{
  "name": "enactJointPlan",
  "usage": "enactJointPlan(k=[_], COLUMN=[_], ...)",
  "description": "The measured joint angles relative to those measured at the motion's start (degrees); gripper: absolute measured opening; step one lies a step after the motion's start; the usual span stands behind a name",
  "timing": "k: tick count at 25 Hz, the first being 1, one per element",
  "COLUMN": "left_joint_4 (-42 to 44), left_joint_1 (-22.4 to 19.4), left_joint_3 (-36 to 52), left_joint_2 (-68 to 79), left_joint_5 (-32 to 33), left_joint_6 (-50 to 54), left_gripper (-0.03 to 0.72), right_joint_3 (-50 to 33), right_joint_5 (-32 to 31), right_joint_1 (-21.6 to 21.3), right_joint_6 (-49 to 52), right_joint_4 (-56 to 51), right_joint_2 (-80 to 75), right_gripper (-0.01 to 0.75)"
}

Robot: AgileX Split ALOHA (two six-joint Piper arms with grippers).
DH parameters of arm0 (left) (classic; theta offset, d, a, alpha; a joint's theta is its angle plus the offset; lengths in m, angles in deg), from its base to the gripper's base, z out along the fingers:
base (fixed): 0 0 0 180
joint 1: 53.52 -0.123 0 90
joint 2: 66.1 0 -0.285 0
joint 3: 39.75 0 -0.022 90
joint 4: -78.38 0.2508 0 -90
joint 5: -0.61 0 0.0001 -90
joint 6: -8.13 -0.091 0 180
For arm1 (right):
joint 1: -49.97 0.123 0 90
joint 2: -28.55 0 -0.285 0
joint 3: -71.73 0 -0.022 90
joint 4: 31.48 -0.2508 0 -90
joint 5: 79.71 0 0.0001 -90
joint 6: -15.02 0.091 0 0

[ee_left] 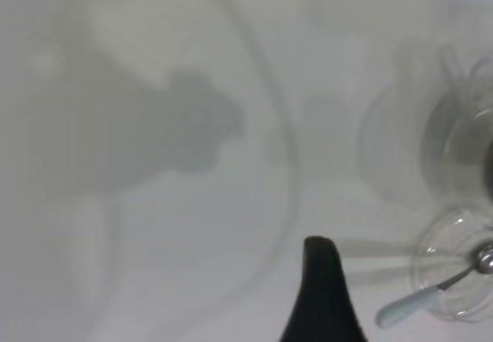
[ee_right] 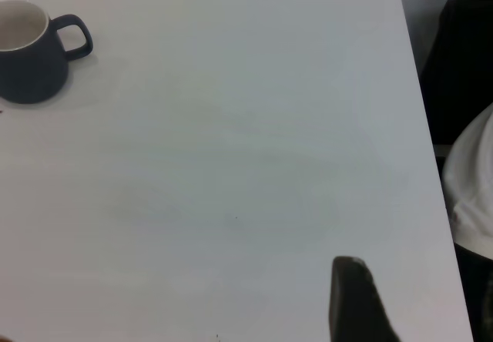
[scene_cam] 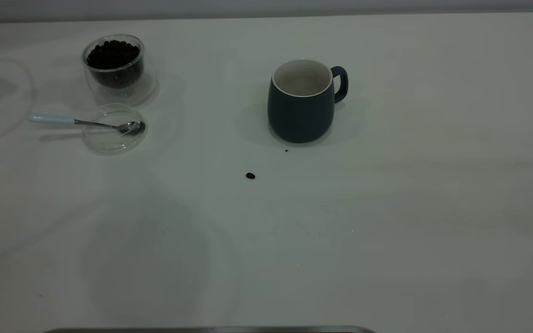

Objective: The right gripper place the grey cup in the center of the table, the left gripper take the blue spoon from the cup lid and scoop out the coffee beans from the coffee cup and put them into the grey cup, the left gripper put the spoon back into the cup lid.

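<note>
Open table (scene_cam: pixel 387 222) around grey cup (scene_cam: pixel 300 108), coffee cup (scene_cam: pixel 114 64) just behind cup lid (scene_cam: pixel 111 136), stray bean (scene_cam: pixel 250 175)

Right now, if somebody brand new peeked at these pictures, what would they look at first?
Probably the grey cup, standing upright near the middle of the white table, handle toward the right arm's side. Next, the coffee cup full of dark coffee beans at the far left, with the blue spoon in front of it, its bowl resting on the clear cup lid. One stray bean lies alone on the table in front of the grey cup.
</note>
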Motion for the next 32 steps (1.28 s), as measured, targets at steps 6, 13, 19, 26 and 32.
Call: enactJointPlan(k=[6,13,19,26,32], left_joint_4=[3.36,6.83,8.49,8.84,8.94], left_joint_1=[5.12,14.90,21.03,22.36,22.36], left_joint_3=[0.97,16.88,34.88,56.14,66.45], left_joint_2=[-13.37,-33.16,-51.63,-72.19,-90.09], left_joint_5=[0.00,0.00,0.00,0.00,0.00], left_joint_6=[3.22,5.37,7.98,8.11,6.67], left_gripper=[0.583,0.581,0.581,0.581,0.581], right_joint_3=[0.00,0.00,0.00,0.00,0.00], right_joint_5=[0.00,0.00,0.00,0.00,0.00], right_joint_1=[0.00,0.00,0.00,0.00,0.00], right_joint_6=[0.00,0.00,0.00,0.00,0.00], right_joint_4=[0.00,0.06,0.06,0.06,0.06], right_joint_2=[0.00,0.00,0.00,0.00,0.00], right_gripper=[0.363,0.363,0.363,0.363,0.363])
